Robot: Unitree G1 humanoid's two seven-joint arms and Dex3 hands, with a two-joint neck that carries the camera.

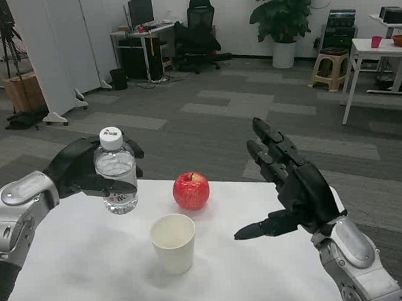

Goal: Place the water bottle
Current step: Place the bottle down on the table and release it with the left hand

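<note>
Bottle is hanging just above the table, left hand wrapping its middle — clear, thin plastic, partly filled, probably light, slick, squashy, so mid-body looks the sensible hold. Right hand is hovering wide, holding nothing.

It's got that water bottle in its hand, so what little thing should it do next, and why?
Probably lower the bottle straight down onto the table. The left hand grips the water bottle upright near the table's far left edge, its base looking at or just above the surface. The apple and paper cup stand off to its right, and the right hand waits open.
</note>
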